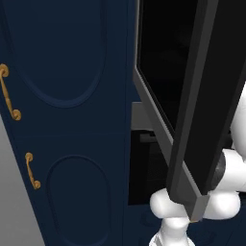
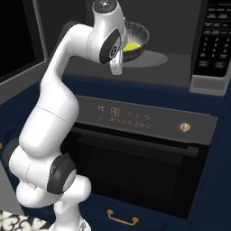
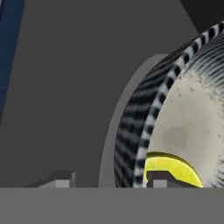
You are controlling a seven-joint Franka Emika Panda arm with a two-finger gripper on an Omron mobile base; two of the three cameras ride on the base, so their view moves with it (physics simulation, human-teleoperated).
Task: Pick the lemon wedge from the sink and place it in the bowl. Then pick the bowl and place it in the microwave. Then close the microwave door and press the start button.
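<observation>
The arm reaches into the open microwave, where the bowl rests on the round turntable with the lemon wedge lying inside it. In the hand view the end effector straddles the bowl's near wall, one tip outside and one inside just in front of the wedge, though whether it pinches the rim or has let go cannot be told. The door stands swung wide open at the left, above the oven with its display panel and brass knob.
</observation>
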